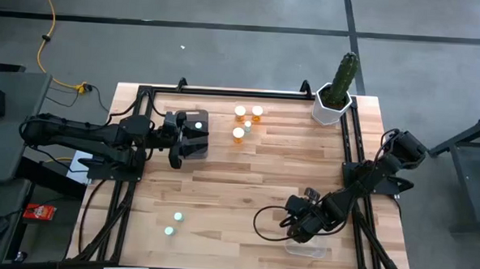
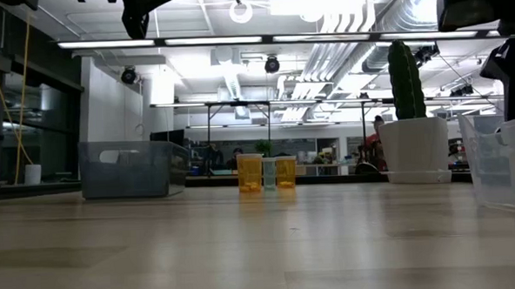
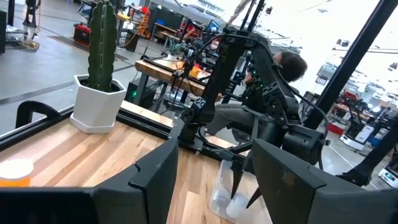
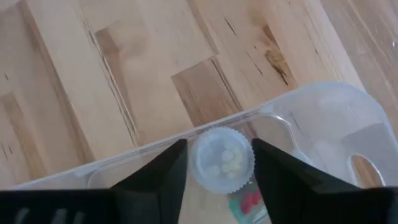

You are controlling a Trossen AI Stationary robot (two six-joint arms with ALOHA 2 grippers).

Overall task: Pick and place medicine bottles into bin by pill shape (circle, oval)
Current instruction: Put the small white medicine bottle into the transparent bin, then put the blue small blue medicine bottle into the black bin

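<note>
Setting: large open robotics lab or workshop floor. Butcher-block wooden table (image 1: 246, 183) carries a black metal frame (image 1: 226, 92) and stands on grey concrete floor (image 1: 228, 37) marked with dark tape lines. A yellow cable (image 1: 43, 37) trails across the floor. Low view: exposed ceiling ducts (image 2: 357, 36), strip lights, further benches (image 2: 239, 110) in rows behind. Left wrist view: another workbench (image 3: 174, 68), equipment racks, and a seated person (image 3: 286, 65) beyond the table.
</note>
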